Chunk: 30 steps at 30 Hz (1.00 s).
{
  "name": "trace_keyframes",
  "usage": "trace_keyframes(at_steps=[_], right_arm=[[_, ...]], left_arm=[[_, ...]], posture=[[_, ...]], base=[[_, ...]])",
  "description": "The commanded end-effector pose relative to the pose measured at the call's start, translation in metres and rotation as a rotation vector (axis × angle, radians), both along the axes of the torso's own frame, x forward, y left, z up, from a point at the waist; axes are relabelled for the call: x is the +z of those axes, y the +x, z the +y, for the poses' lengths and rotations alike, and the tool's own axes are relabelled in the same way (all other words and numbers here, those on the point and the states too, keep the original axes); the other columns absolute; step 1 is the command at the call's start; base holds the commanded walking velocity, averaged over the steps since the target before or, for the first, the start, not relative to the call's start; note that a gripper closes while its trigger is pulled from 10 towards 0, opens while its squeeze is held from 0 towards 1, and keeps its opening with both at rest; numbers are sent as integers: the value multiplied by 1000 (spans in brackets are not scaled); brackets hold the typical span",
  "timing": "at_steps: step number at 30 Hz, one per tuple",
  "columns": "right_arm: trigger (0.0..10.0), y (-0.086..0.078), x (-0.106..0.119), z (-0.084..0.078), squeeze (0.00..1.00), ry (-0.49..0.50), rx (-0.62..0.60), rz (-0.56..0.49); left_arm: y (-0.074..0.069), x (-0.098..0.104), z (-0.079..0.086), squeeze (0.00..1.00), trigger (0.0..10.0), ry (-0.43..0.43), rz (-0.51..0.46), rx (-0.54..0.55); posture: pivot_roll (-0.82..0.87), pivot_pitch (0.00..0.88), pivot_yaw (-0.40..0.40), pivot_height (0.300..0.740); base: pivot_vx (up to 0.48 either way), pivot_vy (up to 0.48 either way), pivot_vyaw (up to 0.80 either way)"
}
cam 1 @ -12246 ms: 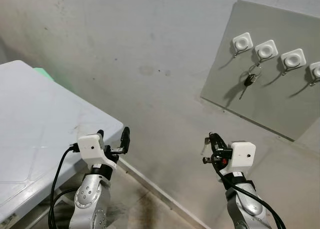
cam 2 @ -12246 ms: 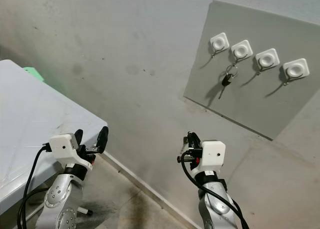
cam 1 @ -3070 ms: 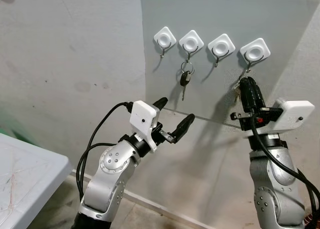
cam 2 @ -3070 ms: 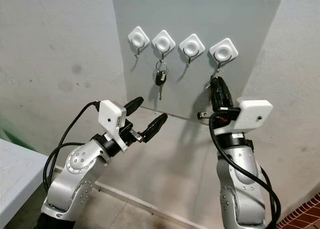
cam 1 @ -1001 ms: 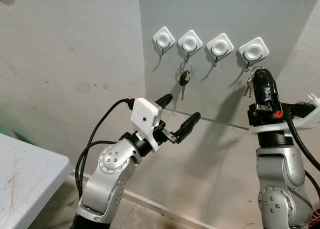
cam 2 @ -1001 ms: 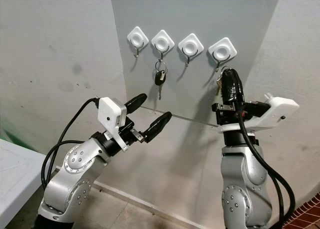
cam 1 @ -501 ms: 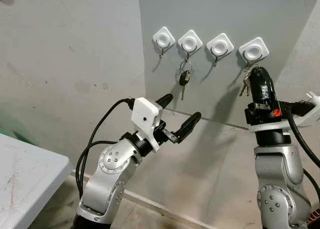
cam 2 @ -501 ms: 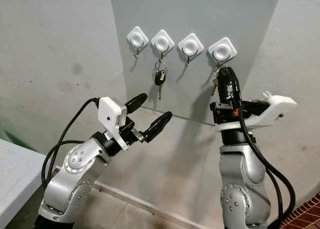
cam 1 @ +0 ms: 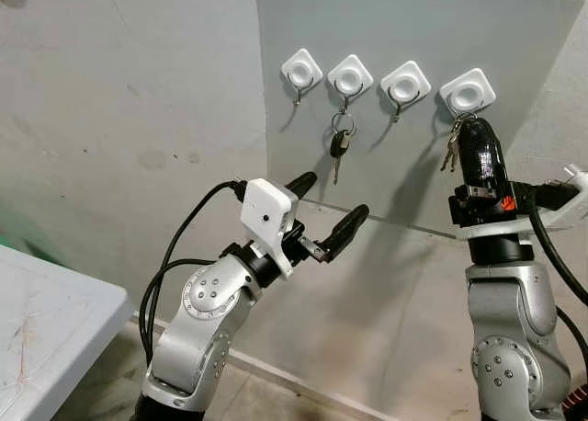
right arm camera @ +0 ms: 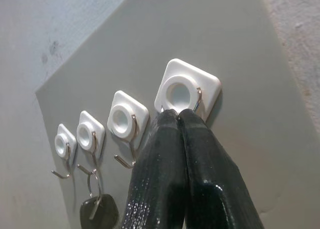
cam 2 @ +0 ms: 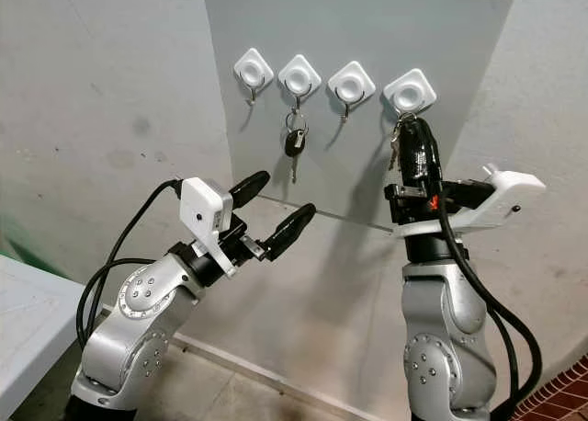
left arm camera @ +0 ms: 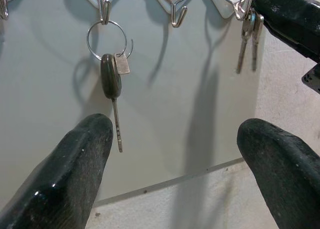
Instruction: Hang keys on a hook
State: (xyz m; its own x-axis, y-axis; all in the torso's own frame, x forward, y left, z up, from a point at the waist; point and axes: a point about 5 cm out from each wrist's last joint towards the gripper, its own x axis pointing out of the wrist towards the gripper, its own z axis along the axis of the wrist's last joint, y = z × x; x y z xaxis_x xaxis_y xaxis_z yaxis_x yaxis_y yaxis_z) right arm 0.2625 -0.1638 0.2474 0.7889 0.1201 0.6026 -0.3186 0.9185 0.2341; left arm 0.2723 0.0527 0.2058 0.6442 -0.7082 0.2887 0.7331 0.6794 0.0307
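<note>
Silver keys [cam 1: 449, 153] hang at the closed right hand [cam 1: 475, 131], under the hook [cam 1: 467, 92].

Left gripper [left arm camera: 175, 159] fingers spread wide before a grey board [left arm camera: 165, 114], black-headed key [left arm camera: 111, 84] on a ring hanging from a hook [left arm camera: 104, 9], right gripper's fingers [left arm camera: 295, 19] pinching a key bunch [left arm camera: 248, 31] at the rightmost hook [left arm camera: 240, 4]

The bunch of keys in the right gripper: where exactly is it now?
The bunch of keys hangs at the rightmost hook of the grey board, pinched in the right gripper, right of the black-headed key on the second hook.
</note>
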Motion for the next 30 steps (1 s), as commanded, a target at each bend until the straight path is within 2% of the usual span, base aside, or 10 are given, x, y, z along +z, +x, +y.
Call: trace_keyframes(at_steps=[1, 2, 6, 8, 9, 11, 15, 19, 20, 30], right_arm=[[10000, -4, 7, 7, 0, -92, 10, -47], [10000, -4, 4, 11, 0, -221, -19, -52], [10000, -3, 0, 14, 0, -351, -57, -55], [10000, 0, -7, 18, 0, -606, -134, -72], [10000, 0, -7, 18, 0, -606, -134, -72], [10000, 5, -14, 17, 0, -843, -223, -88], [10000, 6, -19, 18, 0, -998, -282, -114], [10000, 8, -30, 14, 0, -929, -256, -33], [10000, 9, -32, 13, 1000, -899, -253, -13], [10000, 6, -49, 12, 1000, -321, -138, 132]], left_arm=[[-2, 4, 0, 0, 10000, -1, -19, -5], [-2, 5, 0, 0, 10000, -2, -19, -5], [-2, 5, 0, 0, 10000, -2, -19, -4], [-2, 5, 1, 0, 10000, -4, -19, -2], [-2, 5, 1, 0, 10000, -4, -19, -2], [-2, 5, 1, 0, 10000, -5, -18, -2], [-2, 5, 0, 0, 10000, -5, -17, -2], [-2, 5, 0, 0, 10000, -7, -15, 0], [-2, 5, 1, 0, 10000, -7, -15, 0], [0, 3, 4, 0, 10000, -13, -4, 41]], posture=[[-39, 0, 27, 740], [-38, 0, 26, 740], [-38, 0, 26, 740], [-38, 0, 26, 740], [-38, 0, 26, 740], [-38, 0, 26, 740], [-38, 0, 26, 740], [-34, 0, 24, 740], [-33, 0, 23, 740], [-34, 0, 21, 740]], base=[[0, 0, 0], [0, 0, 0], [0, 0, 0], [0, 0, 0], [0, 0, 0], [0, 0, 0], [0, 0, 0], [0, 0, 0], [0, 0, 0], [0, 0, 0]])
